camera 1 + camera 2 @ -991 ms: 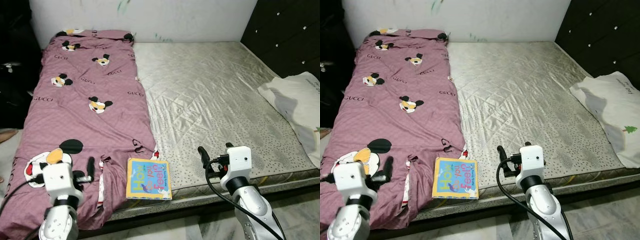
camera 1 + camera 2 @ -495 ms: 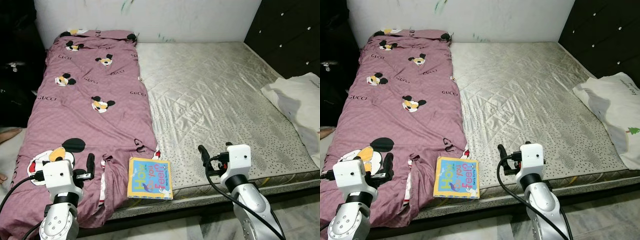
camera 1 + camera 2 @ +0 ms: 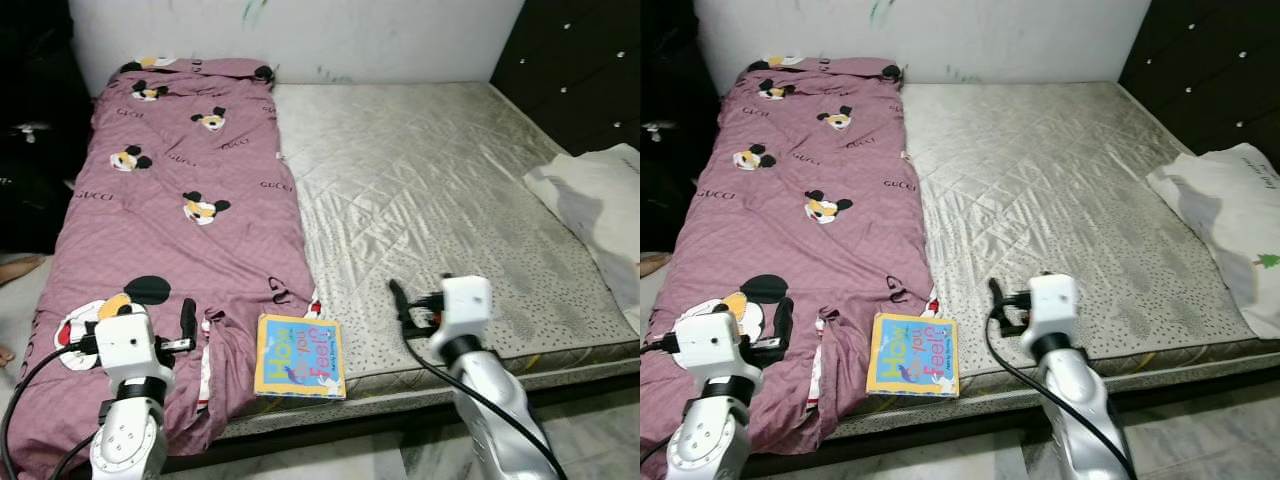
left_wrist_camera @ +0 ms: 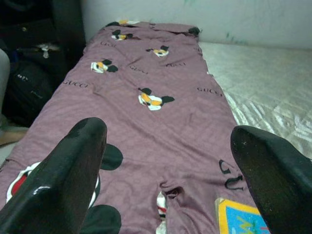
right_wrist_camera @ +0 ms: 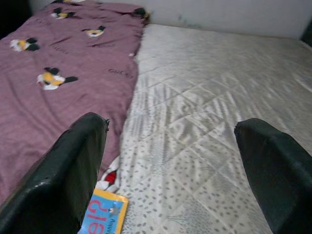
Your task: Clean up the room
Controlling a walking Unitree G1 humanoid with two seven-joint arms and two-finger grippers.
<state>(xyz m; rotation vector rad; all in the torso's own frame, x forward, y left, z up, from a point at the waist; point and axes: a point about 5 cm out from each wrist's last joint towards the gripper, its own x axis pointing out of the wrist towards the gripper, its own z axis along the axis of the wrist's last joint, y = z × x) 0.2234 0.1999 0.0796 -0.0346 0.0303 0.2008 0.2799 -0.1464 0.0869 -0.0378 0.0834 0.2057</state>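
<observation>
Bed: a bare quilted mattress [image 3: 430, 190] against a white wall [image 3: 380, 35], its left part covered by a mauve blanket [image 3: 170, 220] printed with cartoon mice. Book [image 3: 298, 356]: a colourful picture book lay flat at the near edge of the mattress, touching the blanket's right border, cover up; it had not moved from half a second before. Pillow [image 3: 595, 205]: white, at the right edge of the bed beside a dark tufted headboard [image 3: 580, 70]. Floor [image 3: 590, 420]: pale marble tile along the near side. Left gripper [image 4: 170, 170]: held low over the near left end of the blanket, left of the book and apart from it, its two fingers [image 4: 63, 180] spread wide with nothing between them; compared with the earlier frame it stood slightly further right. Right gripper [image 5: 168, 170]: over the near mattress edge, right of the book and clear of it, fingers likewise wide apart and empty; since the earlier frame it had shifted left, toward the book, the arm now leaning more to the left. Dark bags [image 3: 30, 150] stood on the far left beside the bed. The head views had barely shifted between the two moments.
</observation>
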